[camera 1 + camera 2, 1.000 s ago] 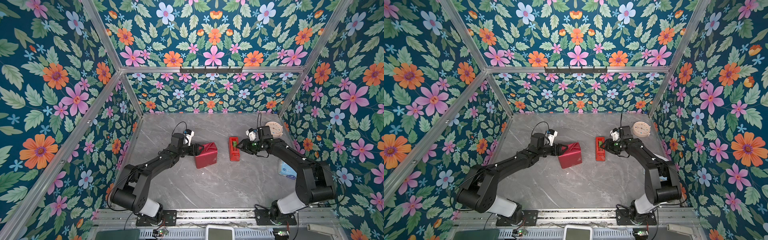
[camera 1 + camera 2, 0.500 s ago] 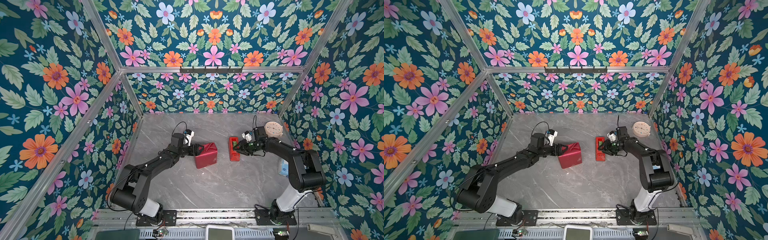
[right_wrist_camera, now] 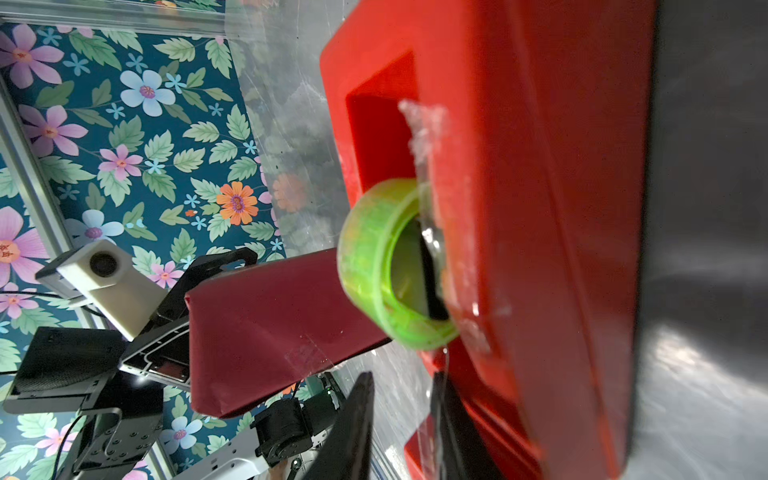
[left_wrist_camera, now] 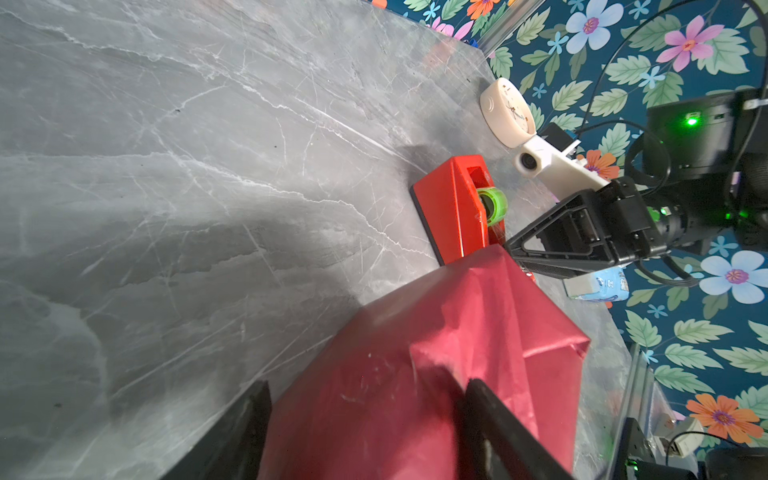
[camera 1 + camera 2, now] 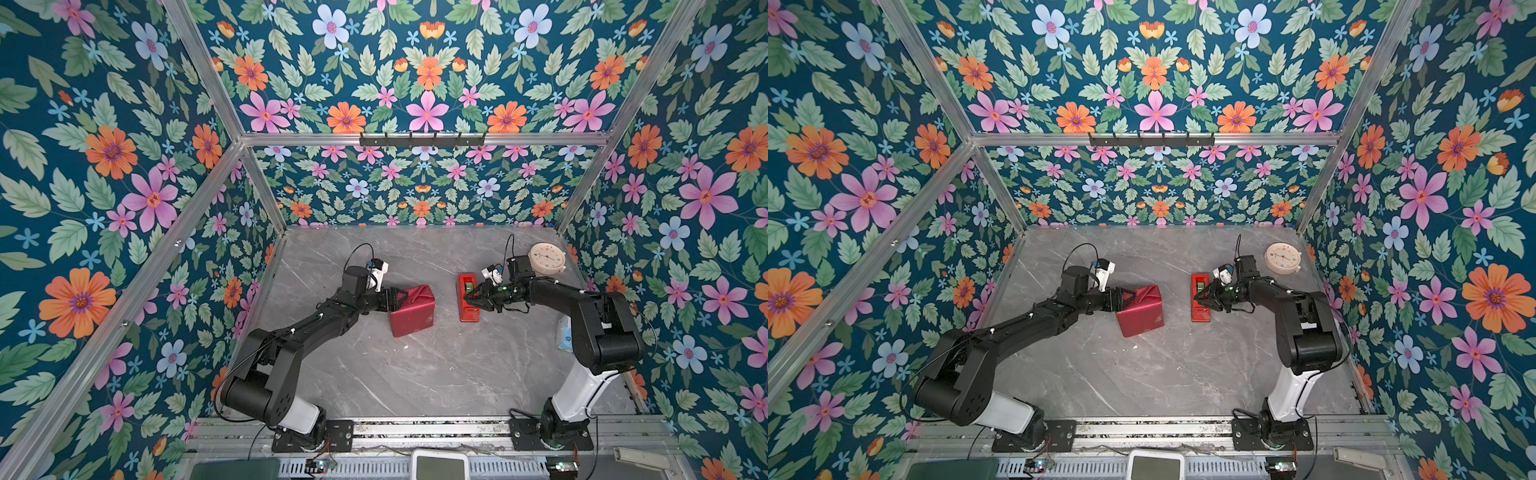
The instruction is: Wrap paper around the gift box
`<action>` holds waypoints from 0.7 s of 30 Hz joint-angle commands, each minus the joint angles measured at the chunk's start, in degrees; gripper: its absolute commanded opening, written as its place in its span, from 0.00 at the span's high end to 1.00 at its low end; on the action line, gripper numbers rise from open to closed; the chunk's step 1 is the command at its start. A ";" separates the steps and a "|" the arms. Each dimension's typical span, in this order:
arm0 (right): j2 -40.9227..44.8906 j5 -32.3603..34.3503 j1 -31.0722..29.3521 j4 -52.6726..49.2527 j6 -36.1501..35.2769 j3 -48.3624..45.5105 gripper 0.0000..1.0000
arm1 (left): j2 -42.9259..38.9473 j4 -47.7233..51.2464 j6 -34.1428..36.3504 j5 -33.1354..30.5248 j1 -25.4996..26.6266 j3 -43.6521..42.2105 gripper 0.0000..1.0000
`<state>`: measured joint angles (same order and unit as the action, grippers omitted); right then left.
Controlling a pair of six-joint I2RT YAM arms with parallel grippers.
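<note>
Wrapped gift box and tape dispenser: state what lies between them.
Nothing: bare tabletop separates the wrapped gift box from the tape dispenser, in both top views.

Marble table (image 5: 415,374): maroon paper parcel (image 5: 413,309), red tape dispenser (image 5: 466,315), clock (image 5: 547,257) (cream, round).

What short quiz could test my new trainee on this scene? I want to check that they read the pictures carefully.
1. True or false: the paper lies flat and unfolded on the table.
2. Which does the right gripper reach? A) the paper B) the tape dispenser C) nothing
3. What colour is the tape roll in the dispenser?

Key
1. False: it is folded into a boxy parcel.
2. B
3. Green
</note>
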<state>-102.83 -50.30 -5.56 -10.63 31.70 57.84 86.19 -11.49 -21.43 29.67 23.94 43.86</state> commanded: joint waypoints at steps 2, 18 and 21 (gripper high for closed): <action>0.49 2.30 0.27 0.41 1.32 -1.79 0.77 | 0.27 8.61 2.01 -4.39 -0.02 -0.61 0.25; 4.14 -8.53 0.97 16.73 16.02 -5.28 1.00 | 0.29 8.84 2.09 -4.53 0.01 -0.45 0.25; 4.91 -9.51 0.98 20.29 18.98 -7.07 1.00 | 0.29 8.80 2.05 -4.45 -0.03 -0.37 0.25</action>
<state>-98.65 -56.03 -4.43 4.58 46.68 51.68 86.00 -11.05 -21.41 29.61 23.97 43.86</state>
